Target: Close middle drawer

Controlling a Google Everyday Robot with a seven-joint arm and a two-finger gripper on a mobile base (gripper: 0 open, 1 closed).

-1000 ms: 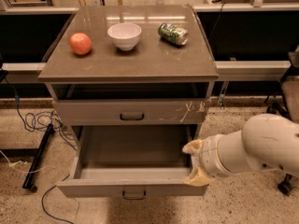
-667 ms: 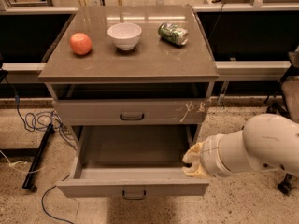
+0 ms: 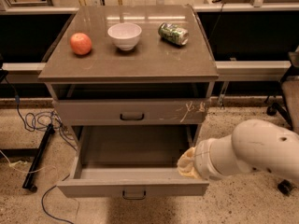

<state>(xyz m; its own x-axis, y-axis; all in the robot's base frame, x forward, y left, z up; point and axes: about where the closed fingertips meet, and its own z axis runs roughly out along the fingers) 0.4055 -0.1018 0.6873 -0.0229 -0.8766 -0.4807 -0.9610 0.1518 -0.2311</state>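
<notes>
Middle drawer [image 3: 93,188] stands pulled out at 6 o'clock, below the tabletop [image 3: 140,62]. Gripper [image 3: 186,164] sits at the drawer's 4 o'clock corner, largely hidden behind the arm [image 3: 261,148]. It is closed.

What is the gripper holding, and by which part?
Cannot tell. The gripper sits inside the open middle drawer at its right front corner; whether it grips the front panel is not visible.

On the desk [image 3: 140,64] an apple [image 3: 81,43] lies left, a bowl [image 3: 124,35] in the middle, a can [image 3: 173,33] right; below, the middle drawer [image 3: 133,186] stands pulled out, the claw [image 3: 188,163] over its right front corner.
</notes>
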